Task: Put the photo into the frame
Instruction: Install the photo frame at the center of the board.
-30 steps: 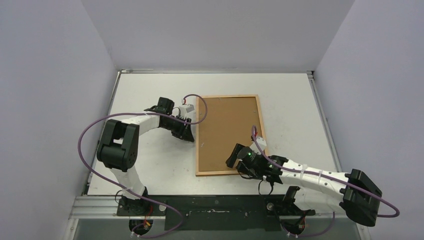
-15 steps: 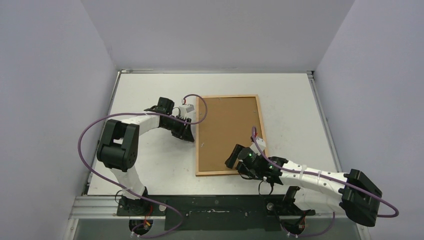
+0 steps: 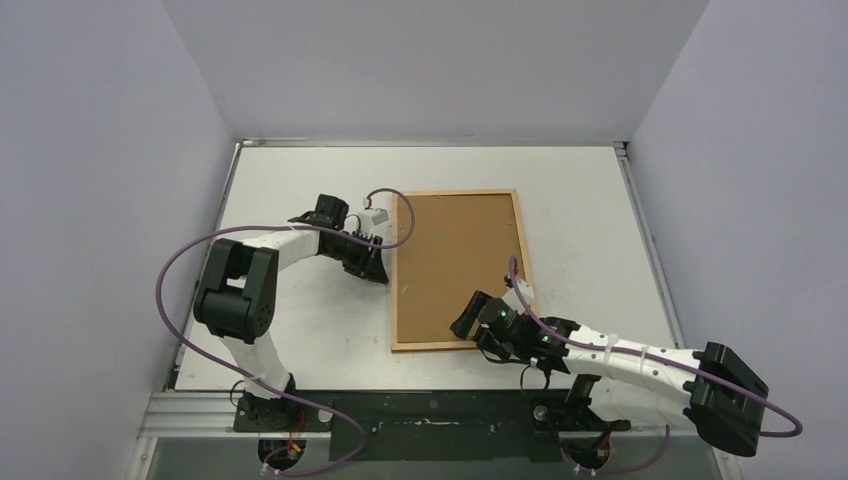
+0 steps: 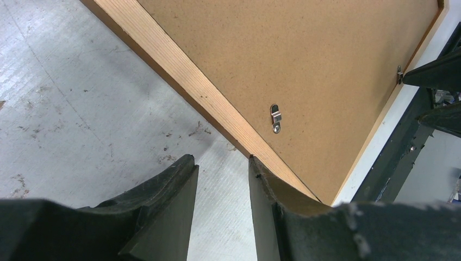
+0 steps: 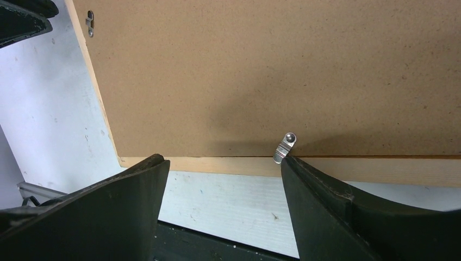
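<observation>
The frame lies face down on the table, its pale wooden rim around a brown fibreboard backing sheet. The photo is hidden. My left gripper is open at the frame's left side over bare table, its right finger against the rim; a metal clip lies just beyond. My right gripper stands open at the frame's near edge, nothing between the fingers. Its right fingertip touches a small metal clip turned onto the rim. From above, the left gripper and right gripper sit at those two edges.
The white table has raised rails at its left, far and right sides. A black base plate runs along the near edge just behind the right gripper. Purple cables loop off both arms.
The right arm has shifted slightly toward the near edge and its jaws have narrowed a little. The left arm and the frame have not moved.
</observation>
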`<state>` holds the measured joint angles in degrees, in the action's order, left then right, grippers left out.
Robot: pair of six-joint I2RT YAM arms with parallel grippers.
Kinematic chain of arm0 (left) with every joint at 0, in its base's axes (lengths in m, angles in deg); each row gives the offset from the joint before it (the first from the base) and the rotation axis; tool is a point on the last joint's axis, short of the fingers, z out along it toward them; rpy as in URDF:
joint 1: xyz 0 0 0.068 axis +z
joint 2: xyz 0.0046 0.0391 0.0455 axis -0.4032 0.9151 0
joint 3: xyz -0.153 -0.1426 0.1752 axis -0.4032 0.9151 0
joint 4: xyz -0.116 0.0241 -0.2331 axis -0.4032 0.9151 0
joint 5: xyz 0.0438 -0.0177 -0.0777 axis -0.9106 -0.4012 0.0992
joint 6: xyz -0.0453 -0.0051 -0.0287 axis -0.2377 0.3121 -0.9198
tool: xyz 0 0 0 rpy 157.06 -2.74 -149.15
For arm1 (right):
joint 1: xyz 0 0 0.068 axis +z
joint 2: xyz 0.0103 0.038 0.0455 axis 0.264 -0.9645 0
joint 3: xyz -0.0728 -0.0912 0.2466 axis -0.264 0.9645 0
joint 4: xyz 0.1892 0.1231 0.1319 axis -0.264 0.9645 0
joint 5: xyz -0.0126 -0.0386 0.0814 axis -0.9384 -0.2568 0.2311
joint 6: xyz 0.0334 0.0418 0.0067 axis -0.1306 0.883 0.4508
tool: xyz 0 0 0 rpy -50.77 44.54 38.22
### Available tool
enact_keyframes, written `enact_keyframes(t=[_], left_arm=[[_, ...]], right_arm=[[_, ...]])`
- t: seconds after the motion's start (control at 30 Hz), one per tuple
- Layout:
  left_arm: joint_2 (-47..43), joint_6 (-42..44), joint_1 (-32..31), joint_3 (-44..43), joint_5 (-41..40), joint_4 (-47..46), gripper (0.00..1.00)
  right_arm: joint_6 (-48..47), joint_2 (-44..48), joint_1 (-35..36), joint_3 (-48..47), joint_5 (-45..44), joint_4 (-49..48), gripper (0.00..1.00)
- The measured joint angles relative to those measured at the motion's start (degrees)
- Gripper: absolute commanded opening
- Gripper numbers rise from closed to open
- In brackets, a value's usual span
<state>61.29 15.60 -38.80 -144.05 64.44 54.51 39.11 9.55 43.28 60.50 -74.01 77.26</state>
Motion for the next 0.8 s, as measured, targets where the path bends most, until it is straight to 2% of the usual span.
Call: enact_keyframes(t=[0.8], left_arm=[[0.0,0.0,0.0,0.0,0.1,0.2,0.37]], right_arm=[[1.4,-0.3,0.7,0.6,-0.4,-2.1,0.76]])
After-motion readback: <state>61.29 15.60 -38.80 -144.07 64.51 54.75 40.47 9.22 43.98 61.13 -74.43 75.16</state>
